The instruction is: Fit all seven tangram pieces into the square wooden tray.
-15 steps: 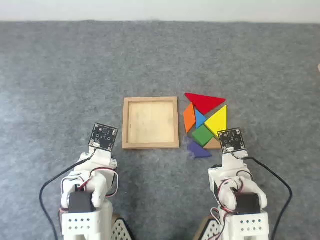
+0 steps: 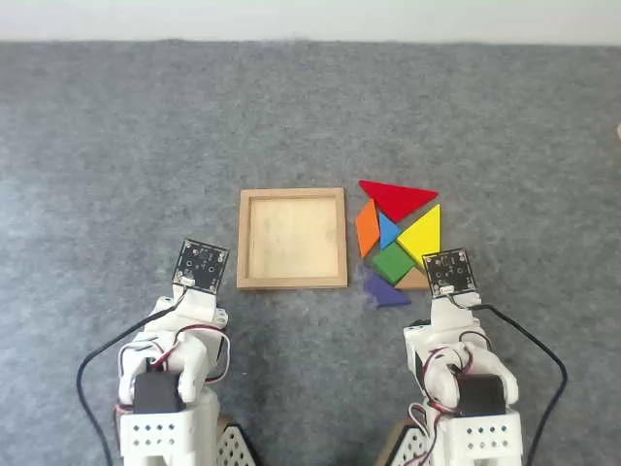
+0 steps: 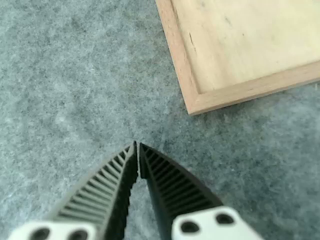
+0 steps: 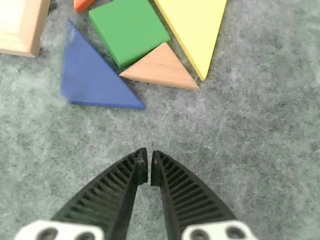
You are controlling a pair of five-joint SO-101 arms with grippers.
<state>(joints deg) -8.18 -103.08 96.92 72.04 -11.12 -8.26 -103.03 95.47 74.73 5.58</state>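
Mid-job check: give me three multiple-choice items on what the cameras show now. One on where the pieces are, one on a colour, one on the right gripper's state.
1. Where do the tangram pieces lie?
A. inside the wooden tray
B. on the carpet beside the tray, on the right arm's side
C. beside the tray, on the left arm's side

2. What colour is the square piece?
A. red
B. green
C. yellow

3. How do the fingers of the right gripper stand?
A. open around a piece
B. shut on the blue triangle
C. shut on nothing

Answers:
1 B: the high view shows all seven next to the tray, which holds none.
2 B: the right wrist view shows it green.
3 C: the fingertips meet over bare carpet, short of the blue triangle.
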